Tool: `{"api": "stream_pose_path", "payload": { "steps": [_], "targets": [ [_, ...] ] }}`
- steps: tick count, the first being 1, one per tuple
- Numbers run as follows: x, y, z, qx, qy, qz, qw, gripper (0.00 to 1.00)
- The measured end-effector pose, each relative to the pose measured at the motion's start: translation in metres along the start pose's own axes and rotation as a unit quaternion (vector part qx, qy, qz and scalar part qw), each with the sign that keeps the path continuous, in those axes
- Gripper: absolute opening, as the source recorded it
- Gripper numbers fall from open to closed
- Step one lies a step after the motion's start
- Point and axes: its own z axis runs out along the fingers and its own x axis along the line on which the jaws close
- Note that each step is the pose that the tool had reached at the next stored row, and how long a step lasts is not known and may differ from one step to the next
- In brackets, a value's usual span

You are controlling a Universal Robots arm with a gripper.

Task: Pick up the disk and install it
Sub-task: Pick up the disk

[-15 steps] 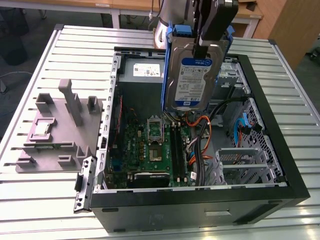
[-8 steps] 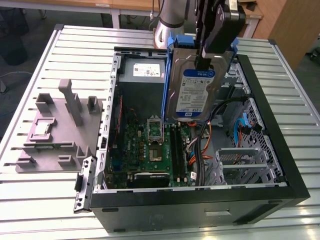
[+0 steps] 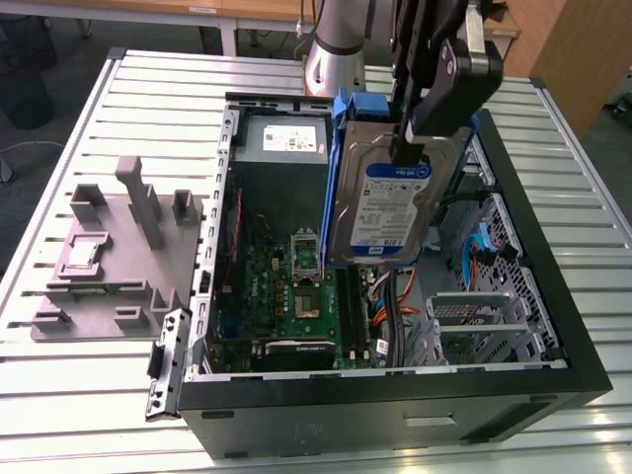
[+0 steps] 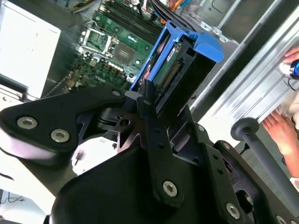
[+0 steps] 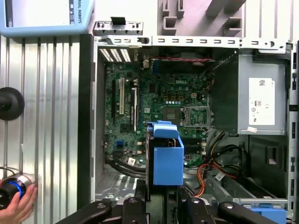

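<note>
The arm is pointing downward over the open computer case (image 3: 553, 336), its gripper (image 3: 413, 148) clamping the upper edge of the disk (image 3: 380, 212), which is hanging nearly upright in the air above the motherboard (image 3: 286, 291)

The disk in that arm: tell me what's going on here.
The robot arm's gripper is shut on the disk, holding it on edge by its top over the open computer case, above the motherboard. It is lifted clear, not yet seated in any bay. A person's hand rests on a small device on the table.
</note>
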Motion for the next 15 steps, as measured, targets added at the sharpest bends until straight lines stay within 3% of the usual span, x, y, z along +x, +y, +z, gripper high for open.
{"api": "stream_pose_path", "payload": {
  "steps": [12, 15],
  "targets": [
    [0.0361, 0.0, 0.0001, 0.0, -0.0001, 0.001, 1.0, 0.35],
    [0.04, 0.0001, 0.0001, 0.0, 0.0, 0.001, 1.0, 0.35]
  ]
}}
